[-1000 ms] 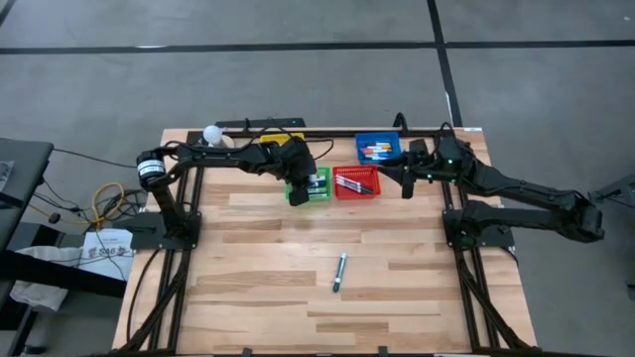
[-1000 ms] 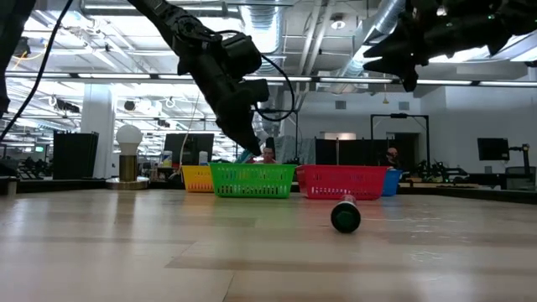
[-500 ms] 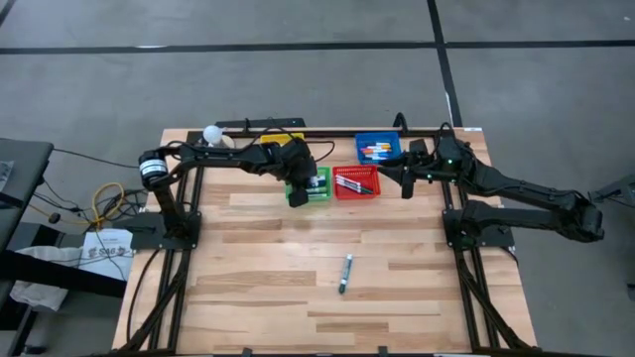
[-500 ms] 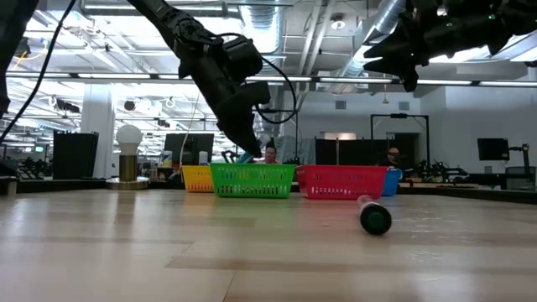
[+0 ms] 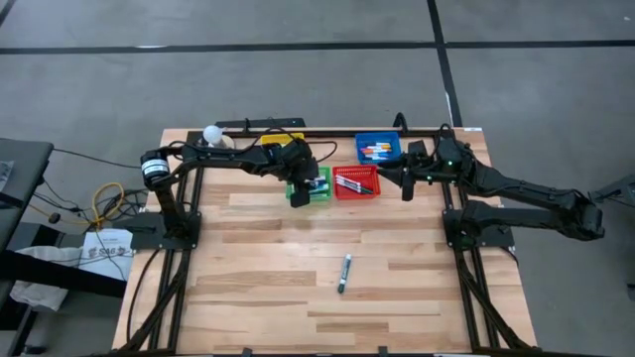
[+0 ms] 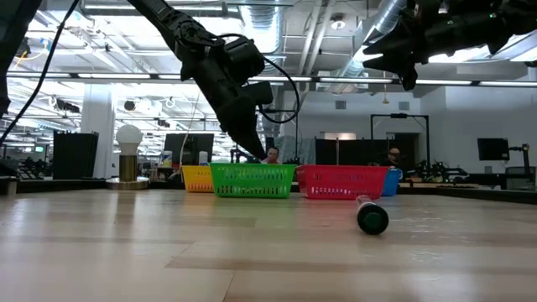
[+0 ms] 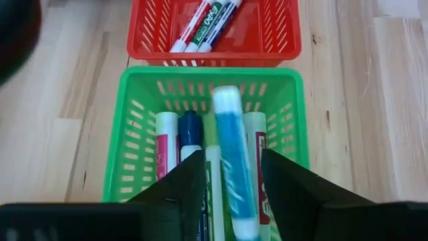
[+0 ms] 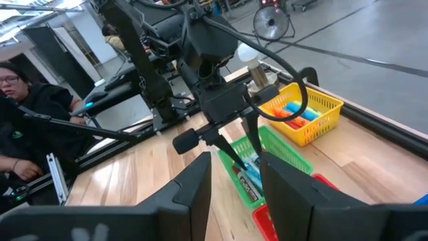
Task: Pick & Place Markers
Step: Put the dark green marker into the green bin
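My left gripper (image 7: pixel 232 201) hangs open over the green basket (image 5: pixel 310 186), pointing steeply down. A blue-capped marker (image 7: pixel 231 161) lies slanted on the other markers (image 7: pixel 167 140) in that basket, its near end between my fingers. One more marker (image 5: pixel 344 273) lies loose on the table's near middle and also shows in the low view (image 6: pixel 372 218). The red basket (image 5: pixel 356 181) holds markers (image 7: pixel 204 23). My right gripper (image 5: pixel 405 183) waits open in the air, right of the red basket, with nothing between its fingers. My left gripper stands around the near end (image 7: pixel 246 224) of the blue-capped marker, coming from above at a slant. A gap shows beside one finger (image 7: pixel 190 191). I cannot tell whether the other finger (image 7: pixel 284 187) touches the marker. The marker's capped end rests on the markers in the basket.
A blue basket (image 5: pixel 378 149) with markers and a yellow basket (image 8: pixel 301 114) stand at the far edge. A white bulb (image 5: pixel 211 132) stands at the far left. A person (image 8: pixel 17 134) sits beyond the table. Bare wood lies around the loose marker.
The loose marker has rolled a little toward the table's right edge. In the low view, the blue marker end that showed at my left fingertips above the green basket's rim has dropped out of sight behind the rim. Both arms have kept their places.
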Tool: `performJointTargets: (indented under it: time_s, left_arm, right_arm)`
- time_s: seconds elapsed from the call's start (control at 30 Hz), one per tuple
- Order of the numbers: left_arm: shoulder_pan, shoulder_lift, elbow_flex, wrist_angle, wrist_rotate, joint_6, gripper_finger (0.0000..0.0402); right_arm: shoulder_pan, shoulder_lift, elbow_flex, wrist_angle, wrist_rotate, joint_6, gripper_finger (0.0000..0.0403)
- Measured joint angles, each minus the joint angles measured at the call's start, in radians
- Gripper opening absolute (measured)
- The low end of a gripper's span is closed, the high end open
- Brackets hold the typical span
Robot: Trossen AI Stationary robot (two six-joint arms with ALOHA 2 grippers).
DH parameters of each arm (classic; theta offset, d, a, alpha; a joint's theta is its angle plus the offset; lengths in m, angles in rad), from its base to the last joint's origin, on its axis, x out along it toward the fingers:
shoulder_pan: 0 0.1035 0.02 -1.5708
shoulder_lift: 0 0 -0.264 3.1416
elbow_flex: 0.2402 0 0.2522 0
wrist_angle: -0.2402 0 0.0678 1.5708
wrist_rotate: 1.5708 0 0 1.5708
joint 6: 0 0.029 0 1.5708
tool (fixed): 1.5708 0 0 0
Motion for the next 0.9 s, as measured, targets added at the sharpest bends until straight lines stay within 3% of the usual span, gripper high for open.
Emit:
performJointTargets:
  time_s: [0.2, 0.27, 0.43, 0.53, 0.67, 0.77, 0.9]
  left_arm:
    - [0.000, -0.035, 0.000, 0.005, -0.062, -0.005, 0.0189]
    - [-0.001, -0.086, 0.007, 0.009, -0.062, -0.073, 0.0200]
    - [-0.076, -0.208, 0.011, 0.037, 0.068, -0.328, 0.0206]
    - [-0.180, -0.227, 0.011, 0.043, 0.072, -0.392, 0.0202]
    - [-0.322, -0.215, 0.011, 0.063, 0.010, -0.515, 0.0194]
    - [-0.422, -0.187, 0.010, 0.106, -0.085, -0.708, 0.0190]
    - [-0.542, -0.126, 0.010, 0.283, -0.208, -0.935, 0.0188]
  right_arm:
    - [0.001, 0.000, 0.000, 0.005, -0.002, 0.008, 0.0118]
    - [0.001, 0.000, 0.000, 0.007, -0.006, 0.015, 0.0118]
    - [0.000, -0.001, 0.000, 0.010, -0.026, 0.015, 0.0118]
    - [0.001, 0.000, 0.000, 0.006, -0.026, 0.014, 0.0118]
    - [0.004, -0.004, 0.000, 0.005, -0.034, -0.008, 0.0118]
    - [0.010, -0.008, 0.000, -0.003, -0.058, -0.036, 0.0118]
    - [0.013, -0.008, 0.000, -0.023, -0.126, -0.051, 0.0118]
